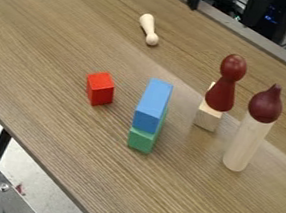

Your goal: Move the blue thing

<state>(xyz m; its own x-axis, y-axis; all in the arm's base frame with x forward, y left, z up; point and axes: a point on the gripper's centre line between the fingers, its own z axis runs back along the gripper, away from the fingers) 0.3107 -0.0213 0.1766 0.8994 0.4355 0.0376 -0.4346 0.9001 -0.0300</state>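
The blue block (154, 100) is supported by the green block (142, 140) near the view's centre. At one o'clock, by the top edge, the black gripper (221, 16) is held wide. From the blue block, the red block (99, 89) is seen at nine o'clock, the pale pin (148, 28) at twelve.

Blue block (153, 105) atop green block (141, 141)
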